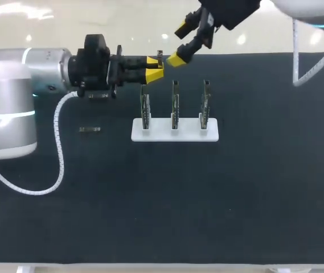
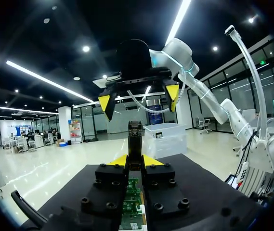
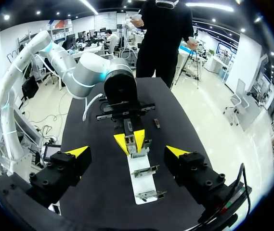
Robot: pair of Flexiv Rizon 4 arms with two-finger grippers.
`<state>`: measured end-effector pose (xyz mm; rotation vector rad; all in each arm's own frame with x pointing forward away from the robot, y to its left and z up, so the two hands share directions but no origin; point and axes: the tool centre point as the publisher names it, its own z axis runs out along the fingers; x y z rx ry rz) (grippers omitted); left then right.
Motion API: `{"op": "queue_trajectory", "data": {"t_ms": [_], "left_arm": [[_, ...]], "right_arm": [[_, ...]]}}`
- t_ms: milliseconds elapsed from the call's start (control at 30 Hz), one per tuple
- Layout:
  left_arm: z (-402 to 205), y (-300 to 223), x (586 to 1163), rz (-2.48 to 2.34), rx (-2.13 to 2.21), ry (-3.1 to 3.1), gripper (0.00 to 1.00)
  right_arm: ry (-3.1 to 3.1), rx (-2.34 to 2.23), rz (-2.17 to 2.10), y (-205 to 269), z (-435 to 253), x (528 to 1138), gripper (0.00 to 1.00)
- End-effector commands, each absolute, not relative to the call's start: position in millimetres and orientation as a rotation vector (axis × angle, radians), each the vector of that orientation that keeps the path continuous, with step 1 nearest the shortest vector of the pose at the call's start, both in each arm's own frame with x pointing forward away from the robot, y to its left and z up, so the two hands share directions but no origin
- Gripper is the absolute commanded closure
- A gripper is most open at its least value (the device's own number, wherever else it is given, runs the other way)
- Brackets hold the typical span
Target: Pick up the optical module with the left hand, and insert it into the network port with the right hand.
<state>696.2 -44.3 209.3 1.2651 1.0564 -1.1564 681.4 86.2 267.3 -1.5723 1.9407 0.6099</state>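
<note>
My left gripper (image 1: 156,67) hangs above the table behind the white stand, shut on the small dark optical module (image 1: 159,55), which sticks out past its yellow tips. In the left wrist view the module (image 2: 135,142) stands clamped between my fingers (image 2: 120,160). My right gripper (image 1: 179,43) is open just beyond the module, one tip on each side and neither touching it. The right wrist view shows the module (image 3: 130,142) ahead of my right gripper (image 3: 127,152), held in the left gripper's tips. Three upright port boards (image 1: 175,105) stand on the white stand (image 1: 191,134).
A second small module (image 1: 89,130) lies flat on the black mat to the left of the stand, also visible in the right wrist view (image 3: 157,123). The left arm's white cable (image 1: 59,153) loops over the mat at the left.
</note>
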Motion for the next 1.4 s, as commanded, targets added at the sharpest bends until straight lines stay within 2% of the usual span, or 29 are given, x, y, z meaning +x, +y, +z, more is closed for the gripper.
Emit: {"op": "queue_trajectory", "data": {"t_ms": [33,600,1000,1100,1167,1300,1333,1400], "left_arm": [[209,-45,698,-1.158,1.268,1.056,1.00],[209,-45,698,-1.158,1.268,1.056,1.00],[209,-45,698,-1.158,1.268,1.056,1.00],[209,-45,698,-1.158,1.268,1.056,1.00],[209,-45,698,-1.158,1.268,1.056,1.00],[209,-45,698,-1.158,1.268,1.056,1.00],[209,-45,698,-1.158,1.268,1.056,1.00],[209,-45,698,-1.158,1.268,1.056,1.00]], "right_arm": [[1.942,-1.560,0.594,97,264,679,0.00],[1.887,-1.560,0.526,116,258,685,0.00],[1.852,-1.580,0.533,117,252,696,0.13],[1.848,-1.584,0.536,117,251,697,0.19],[1.846,-1.585,0.537,116,250,697,0.30],[1.840,-1.586,0.537,116,249,698,0.44],[1.839,-1.586,0.537,116,248,698,0.55],[1.837,-1.586,0.536,116,248,698,0.62]]}}
